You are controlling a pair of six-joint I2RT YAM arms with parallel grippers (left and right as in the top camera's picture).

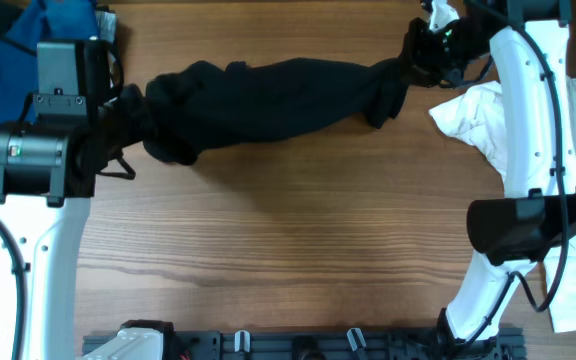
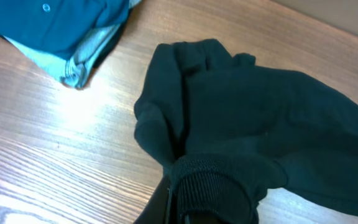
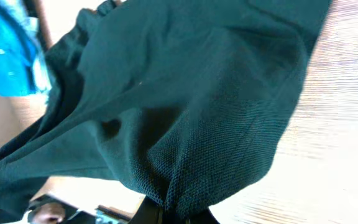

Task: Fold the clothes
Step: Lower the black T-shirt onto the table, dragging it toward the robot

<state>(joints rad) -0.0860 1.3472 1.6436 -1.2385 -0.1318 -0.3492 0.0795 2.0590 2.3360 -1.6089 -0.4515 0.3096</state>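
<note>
Left hand (image 1: pixel 126 120) low, gripping black T-shirt (image 1: pixel 268 95) | right hand (image 1: pixel 416 55) gripping opposite end

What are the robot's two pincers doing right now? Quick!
Left pincer: closed, holding one end of the black T-shirt.
Right pincer: closed, holding the shirt's other end.

Wooden table (image 1: pixel 288 260) bears a bunched black T-shirt (image 1: pixel 268 95), blue shirt (image 1: pixel 8 60) and white T-shirt (image 1: pixel 478 115)
</note>
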